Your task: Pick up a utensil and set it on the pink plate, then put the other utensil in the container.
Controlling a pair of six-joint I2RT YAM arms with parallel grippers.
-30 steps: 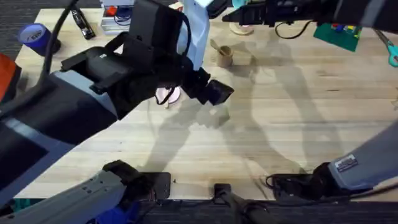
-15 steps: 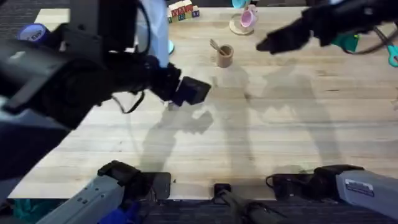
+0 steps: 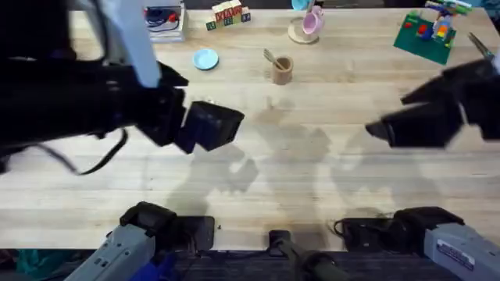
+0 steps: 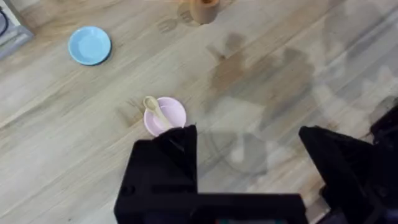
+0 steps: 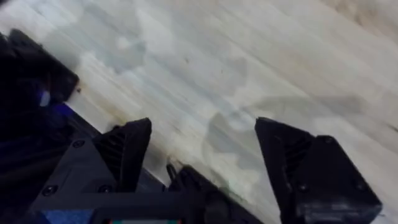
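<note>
In the left wrist view the utensil (image 4: 155, 111), a pale wooden spoon, lies across the pink plate (image 4: 168, 117). My left gripper (image 4: 249, 149) hangs open and empty well above the table, just short of the plate. From overhead this gripper (image 3: 209, 128) is a big dark shape over the plate's spot. The tan container (image 3: 282, 70) stands at the back middle, and the other utensil (image 3: 270, 56) pokes out of it. My right gripper (image 5: 208, 146) is open and empty over bare wood; overhead it (image 3: 384, 131) hovers at the right.
A light blue plate (image 3: 206, 59) lies left of the container. A pink mug (image 3: 312, 22) on a coaster, toy blocks (image 3: 227, 12) and a green brick plate (image 3: 426, 31) line the table's far edge. A box (image 3: 160, 17) sits at the back left.
Both arms have pulled back toward their bases. The left arm swung left and up. The right arm left the far back and now hovers over the right side.
</note>
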